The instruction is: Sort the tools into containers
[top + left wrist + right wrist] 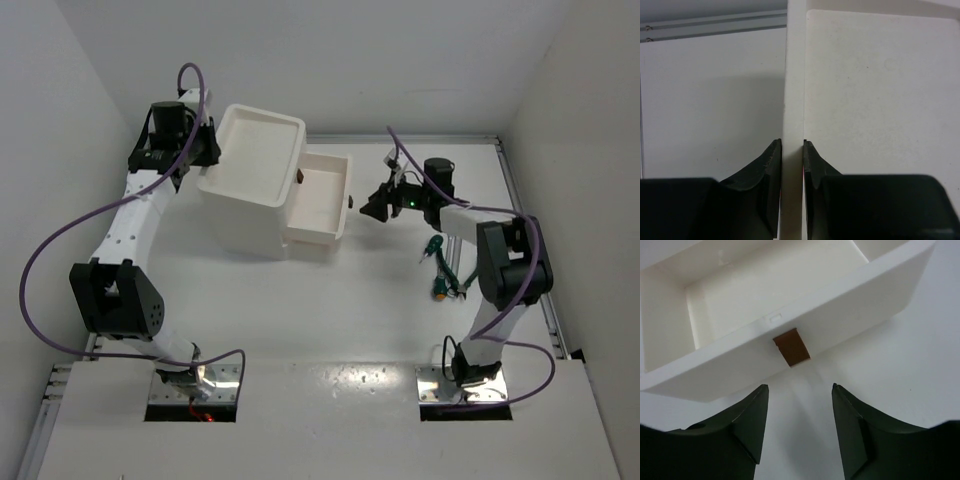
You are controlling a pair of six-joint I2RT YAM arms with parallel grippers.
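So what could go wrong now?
1. The right end effector is open just short of the small brown handle; closing off-centre, it may miss it.
2. The left end effector pinches only the thin rim of the drawer unit; if it slips, the unit may slide.
3. The tools lie close beside the right arm, which might knock them.

Near the desk's [380, 310] right edge the hand tools [432, 246] lie partly hidden under the right arm [510, 265], too small to tell apart, and the right wrist view's edges crop the drawer [850, 300].
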